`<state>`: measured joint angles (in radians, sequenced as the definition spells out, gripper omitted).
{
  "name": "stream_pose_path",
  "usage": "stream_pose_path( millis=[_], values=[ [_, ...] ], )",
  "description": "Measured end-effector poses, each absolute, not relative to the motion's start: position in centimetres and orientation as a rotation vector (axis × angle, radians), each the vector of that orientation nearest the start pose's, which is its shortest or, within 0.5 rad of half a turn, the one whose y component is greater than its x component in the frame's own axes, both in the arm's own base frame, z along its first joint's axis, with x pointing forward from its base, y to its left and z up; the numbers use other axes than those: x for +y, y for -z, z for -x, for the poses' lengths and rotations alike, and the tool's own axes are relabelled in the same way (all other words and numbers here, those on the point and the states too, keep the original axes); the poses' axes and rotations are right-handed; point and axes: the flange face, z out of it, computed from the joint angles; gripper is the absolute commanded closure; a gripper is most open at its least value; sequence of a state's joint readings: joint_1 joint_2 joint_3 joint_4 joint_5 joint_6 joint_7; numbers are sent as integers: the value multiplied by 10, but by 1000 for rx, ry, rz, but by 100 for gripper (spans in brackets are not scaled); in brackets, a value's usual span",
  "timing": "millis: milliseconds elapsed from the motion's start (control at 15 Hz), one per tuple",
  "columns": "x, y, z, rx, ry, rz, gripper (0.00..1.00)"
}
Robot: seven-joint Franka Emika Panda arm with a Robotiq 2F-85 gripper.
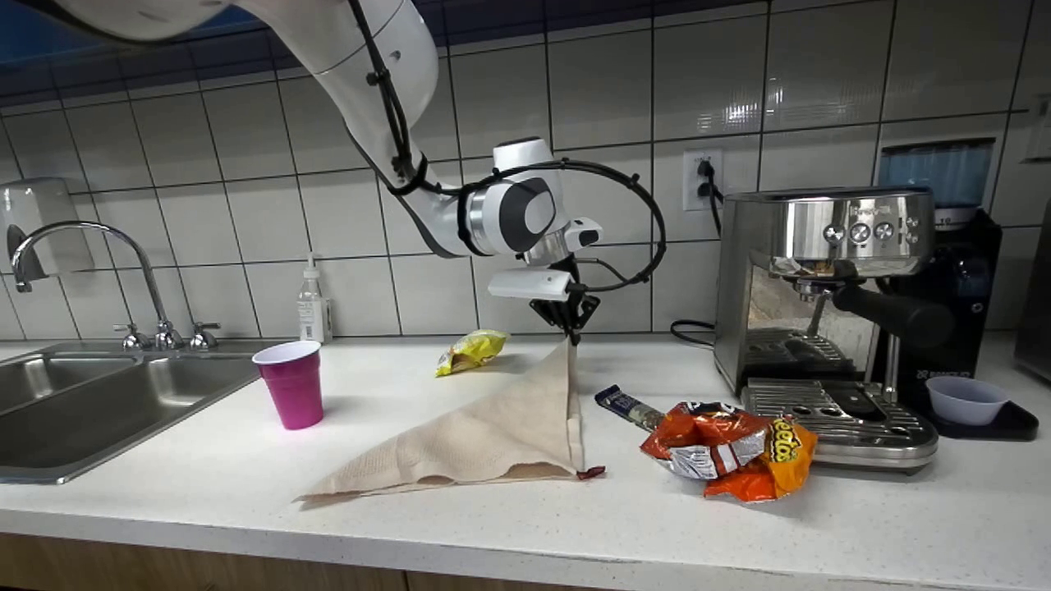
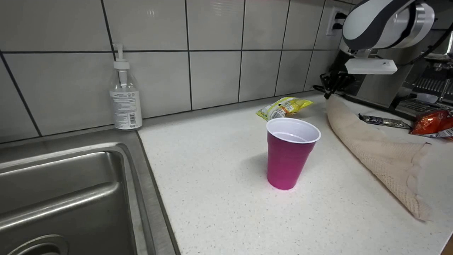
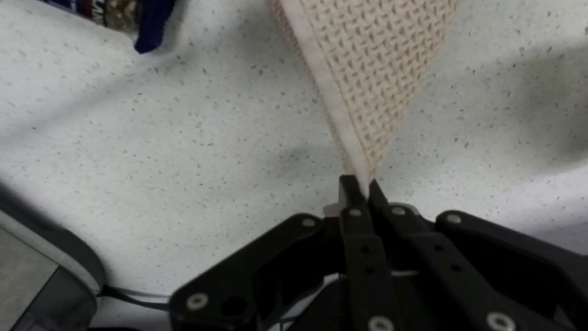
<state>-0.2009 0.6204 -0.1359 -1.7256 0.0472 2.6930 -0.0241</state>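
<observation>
My gripper (image 1: 572, 336) is shut on one corner of a beige woven cloth (image 1: 493, 431). In the wrist view the fingertips (image 3: 363, 188) pinch the hemmed tip of the cloth (image 3: 374, 69). The corner is raised a little above the white counter, and the rest of the cloth slopes down and spreads over the counter toward the front edge. A small dark red tag (image 1: 590, 473) shows at its lower right. In an exterior view the gripper (image 2: 328, 95) is near the back wall, with the cloth (image 2: 375, 152) running forward from it.
A yellow snack bag (image 1: 474, 352), a magenta cup (image 1: 291, 392), a dark bar wrapper (image 1: 628, 406) and a crumpled orange bag (image 1: 731, 451) surround the cloth. An espresso machine (image 1: 829, 279) stands right. A sink (image 1: 164, 394) and a pump bottle (image 1: 313, 304) are left. A tiled wall (image 1: 706, 66) is behind.
</observation>
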Motion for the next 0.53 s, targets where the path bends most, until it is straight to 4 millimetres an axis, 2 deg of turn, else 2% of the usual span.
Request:
stream_pose_path(
  millis=[267, 533],
  values=[
    [-230, -286, -666, 532, 613, 3138, 99],
    [-229, -304, -665, 532, 675, 3122, 99]
  ],
)
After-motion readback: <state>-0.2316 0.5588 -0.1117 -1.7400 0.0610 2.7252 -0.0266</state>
